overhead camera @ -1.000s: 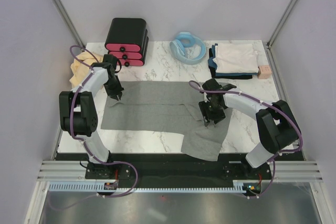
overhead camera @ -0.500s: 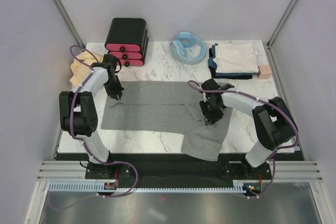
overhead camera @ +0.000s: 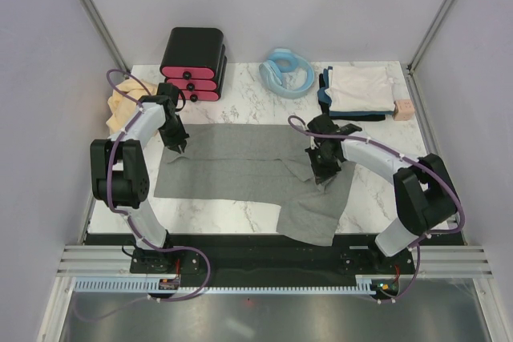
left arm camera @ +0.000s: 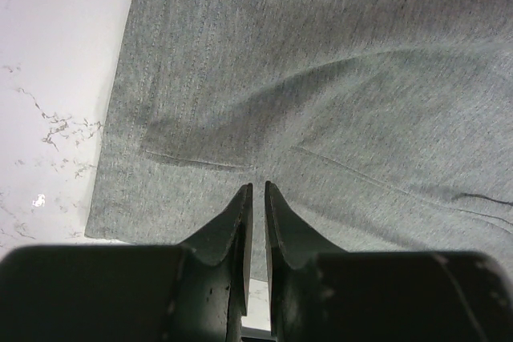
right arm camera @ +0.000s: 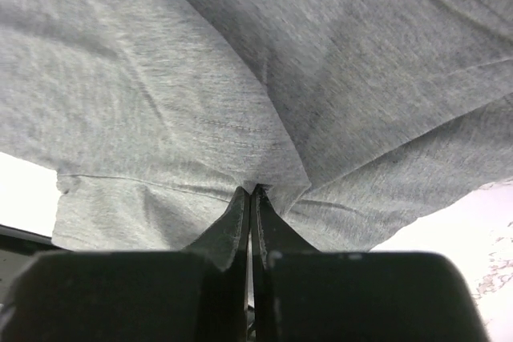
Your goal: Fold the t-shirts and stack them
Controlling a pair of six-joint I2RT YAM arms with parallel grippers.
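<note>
Left fingers (left arm camera: 244, 203): nearly together, empty above the grey t-shirt (overhead camera: 240, 164) near its far-left corner.
Grey t-shirt: we see it spread across the middle of the counter (overhead camera: 256, 110), long axis running left to right between the two arms, its right end rumpled and reaching the near edge.
Right fingers (right arm camera: 242, 204): pressed tight on a puckered fold in the shirt's right part.
Key relation: each arm is at its own end with the cloth between, so we judge that a fold means carrying one end toward the other.
Folded stack (overhead camera: 357, 90): far-right corner, nearer the right arm.
</note>
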